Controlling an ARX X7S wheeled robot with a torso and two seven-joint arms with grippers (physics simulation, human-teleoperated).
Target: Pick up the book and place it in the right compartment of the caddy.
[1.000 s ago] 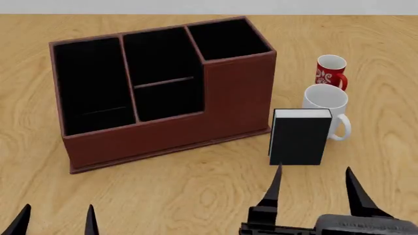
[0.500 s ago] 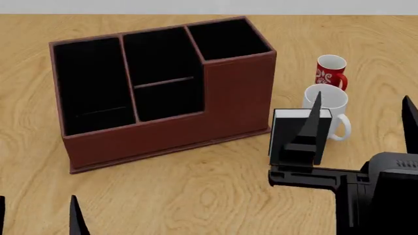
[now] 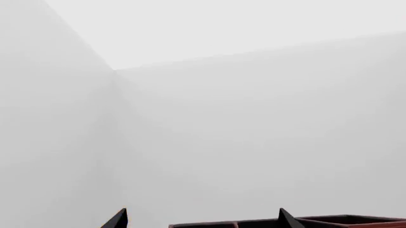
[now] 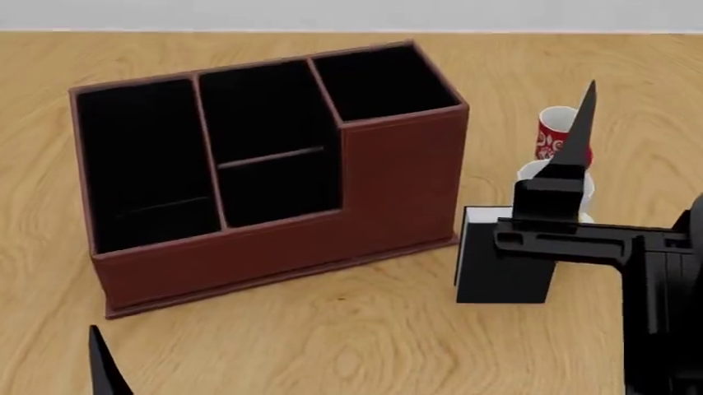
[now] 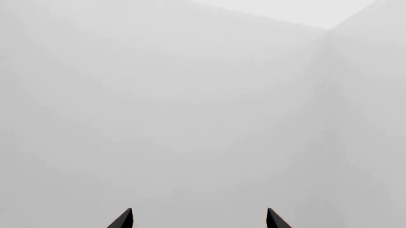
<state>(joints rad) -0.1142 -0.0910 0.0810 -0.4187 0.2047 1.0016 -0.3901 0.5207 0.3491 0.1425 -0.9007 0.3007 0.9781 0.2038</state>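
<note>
The black book [image 4: 496,276] stands upright on the wooden table just right of the caddy [image 4: 401,181], white page edges on top. The reddish-brown caddy has three black sections; the tall right compartment [image 4: 379,78] is at its right end. My right gripper [image 5: 198,219] is open and empty, raised with fingers pointing up; one finger [image 4: 577,132] and the wrist stand in front of the book's upper part. My left gripper [image 3: 201,219] is open and empty, low at the front left; one fingertip [image 4: 104,366] shows. The caddy's top rim [image 3: 285,222] shows in the left wrist view.
A red patterned mug [image 4: 552,136] and a white mug [image 4: 534,171] stand behind the book, partly hidden by my right finger. The wooden table [image 4: 329,337] runs to a pale back wall. Both wrist views mostly show blank wall.
My right arm has risen and swung up in front of the book and mugs. My left gripper has moved left in view. The head view has shifted slightly.
</note>
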